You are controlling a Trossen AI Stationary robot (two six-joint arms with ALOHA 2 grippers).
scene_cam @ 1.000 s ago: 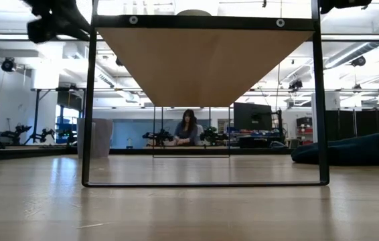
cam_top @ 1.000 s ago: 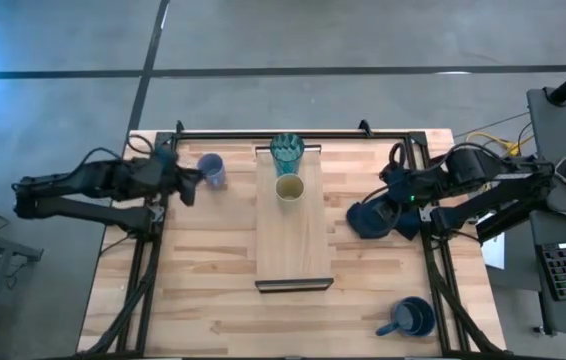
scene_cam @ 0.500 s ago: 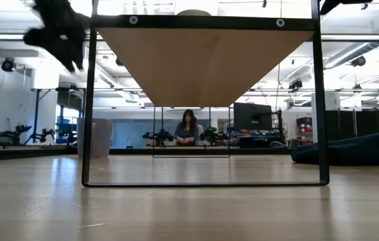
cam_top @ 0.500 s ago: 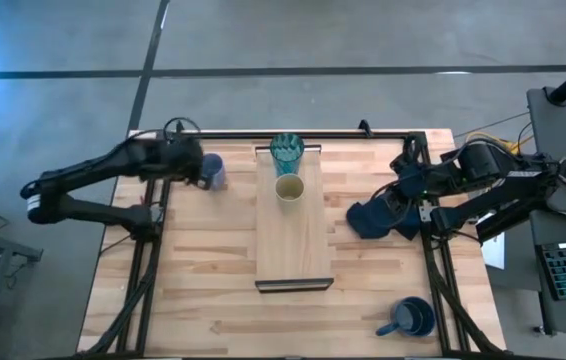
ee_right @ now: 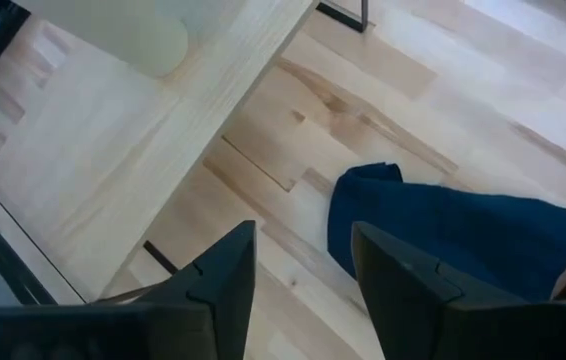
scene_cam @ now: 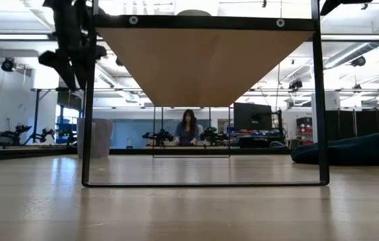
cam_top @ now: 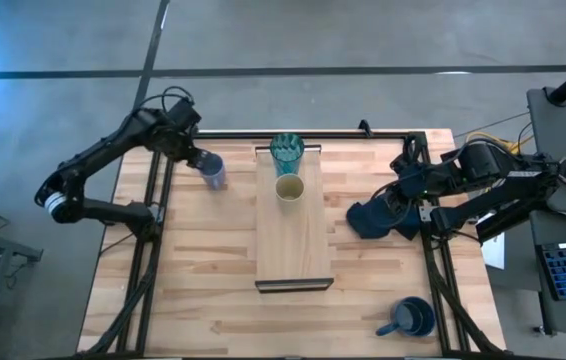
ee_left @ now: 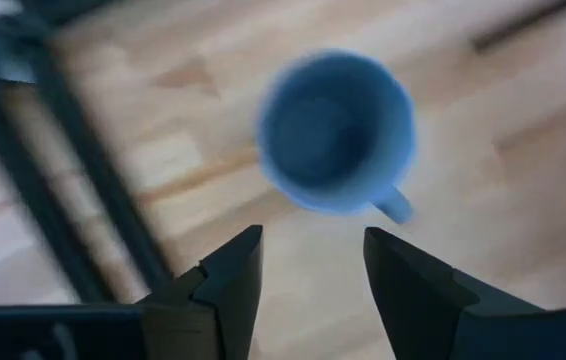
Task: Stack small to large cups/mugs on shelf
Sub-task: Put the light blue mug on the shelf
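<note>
Closest to the front edge of the slatted tabletop (cam_top: 203,300), off to the right, sat the dark blue handled mug (cam_top: 411,317), well apart from everything else. The shelf (cam_top: 294,235) ran down the middle of the table, its dark end edge toward the front. Further back on the shelf stood the small tan cup (cam_top: 289,188), and right behind it, just about touching, the teal ribbed glass (cam_top: 286,152) at the far end.

The right gripper (cam_top: 391,205) hung over the dark navy cloth (cam_top: 372,218) on the right side of the table. Its wrist view showed the fingers parted with nothing between them, cloth (ee_right: 463,230) below.

Over at the far left, the pale blue-grey mug (cam_top: 211,170) was sitting on the tabletop beside the shelf, not on it. The left gripper (cam_top: 191,155) hovered right above it, jaws part open and empty; the wrist view looked straight down into the mug (ee_left: 335,130), which showed just beyond the fingertips (ee_left: 246,245). In the low view a person (scene_cam: 188,127) sat way back in the room.
</note>
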